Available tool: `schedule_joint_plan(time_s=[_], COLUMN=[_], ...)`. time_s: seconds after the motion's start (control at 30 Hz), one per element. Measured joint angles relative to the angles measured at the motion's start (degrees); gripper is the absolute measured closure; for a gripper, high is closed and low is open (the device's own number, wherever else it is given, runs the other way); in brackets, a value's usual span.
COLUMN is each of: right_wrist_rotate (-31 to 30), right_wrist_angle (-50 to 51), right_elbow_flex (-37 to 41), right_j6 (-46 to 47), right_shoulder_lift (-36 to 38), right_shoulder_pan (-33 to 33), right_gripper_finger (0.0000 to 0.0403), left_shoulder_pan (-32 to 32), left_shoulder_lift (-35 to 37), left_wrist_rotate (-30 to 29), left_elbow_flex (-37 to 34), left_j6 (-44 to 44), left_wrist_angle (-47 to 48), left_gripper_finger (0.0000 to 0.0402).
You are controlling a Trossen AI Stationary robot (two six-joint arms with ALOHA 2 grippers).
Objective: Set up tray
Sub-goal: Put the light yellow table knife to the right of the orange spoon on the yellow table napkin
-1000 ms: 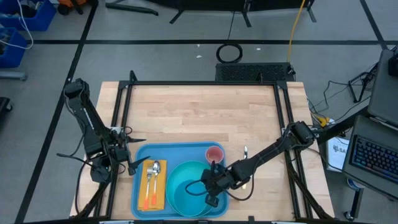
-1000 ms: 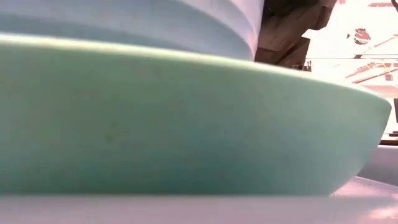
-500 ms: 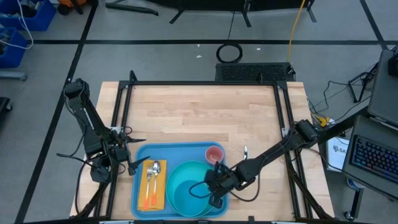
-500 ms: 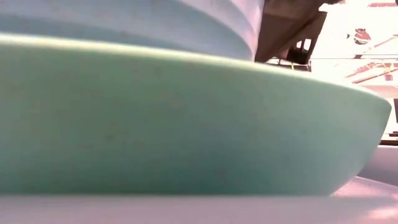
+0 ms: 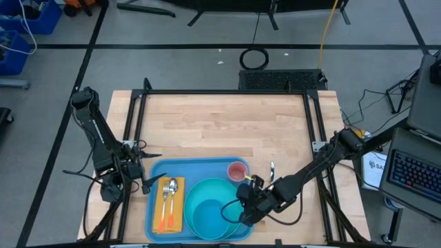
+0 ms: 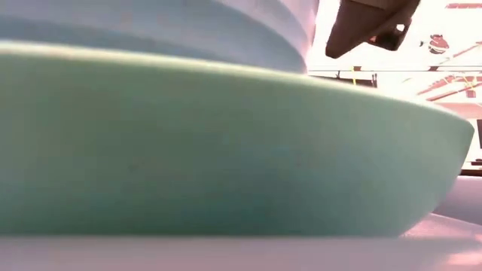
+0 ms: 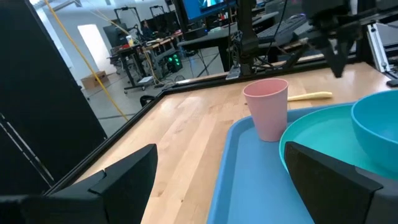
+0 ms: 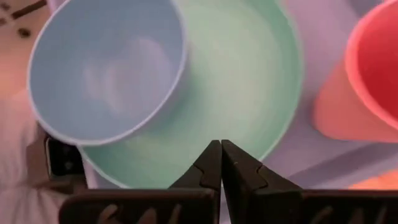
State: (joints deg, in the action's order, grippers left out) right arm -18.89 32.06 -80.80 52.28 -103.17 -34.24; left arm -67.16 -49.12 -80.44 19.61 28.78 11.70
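Tray (image 5: 200, 169): big flat blue plastic rectangle with rounded corners and a raised rim, sitting at the near edge of the table (image 5: 227, 124), pretty much loaded already

Plate and bowl: round turquoise plate (image 5: 210, 189) takes up the near right part of the tray, with a smooth blue bowl (image 5: 210, 213) sitting in it, both look like matte plastic

Napkin side: small orange napkin (image 5: 170, 207) on the tray's left part with a fork (image 5: 165, 203) and spoon (image 5: 171, 200) on top, orange handles, shiny metal heads

Right gripper (image 5: 247, 212): hovering over the tray's right rim next to the plate, fingers pinched fully together with nothing in them, so it looks done with whatever it set down

Left gripper (image 5: 148, 180): parked just off the tray's left edge, jaws spread wide, holding nothing, looks like it's just waiting

Cup (image 5: 237, 170): pink plastic tumbler standing upright in the tray's far right corner

Leftover bit: there's a pale yellowish utensil (image 5: 272, 180) lying on the bare wood just right of the tray, can't tell exactly what it is, my guess is that's the last thing to go on

Table: light wood butcher-block planks inside a black metal frame, bare beyond the tray
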Motion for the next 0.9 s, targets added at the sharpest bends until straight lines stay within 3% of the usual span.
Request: schedule_joint_plan(time_s=[0.1, 0.37, 0.6, 0.77, 0.9], right_wrist_rotate=[4.48, 2.63, 6.71, 7.79, 11.91], right_wrist_angle=[2.28, 20.46, 29.57, 29.92, 26.95], right_elbow_flex=[0.55, 0.62, 0.64, 3.41, 6.25], right_j6=[6.67, 24.51, 34.96, 40.19, 41.75], right_shoulder_lift=[0.04, 1.37, 1.31, 1.30, 1.29], right_shoulder_pan=[0.74, 0.13, 0.19, -0.38, -0.26], right_gripper_finger=[0.0403, 0.0403, 0.0403, 0.0400, 0.0367], left_shoulder_pan=[0.01, 0.02, 0.02, 0.00, 0.01], left_shoulder_lift=[0.00, 0.00, 0.00, 0.00, 0.00], left_wrist_rotate=[0.00, 0.02, 0.93, 1.00, 1.14], left_elbow_flex=[0.00, -0.01, -0.01, 0.00, -0.01], left_j6=[0.28, 0.43, 0.41, 0.43, 0.41], left_wrist_angle=[0.07, 0.12, 0.14, 0.14, 0.16], left_gripper_finger=[0.0050, 0.0050, 0.0050, 0.0050, 0.0050])
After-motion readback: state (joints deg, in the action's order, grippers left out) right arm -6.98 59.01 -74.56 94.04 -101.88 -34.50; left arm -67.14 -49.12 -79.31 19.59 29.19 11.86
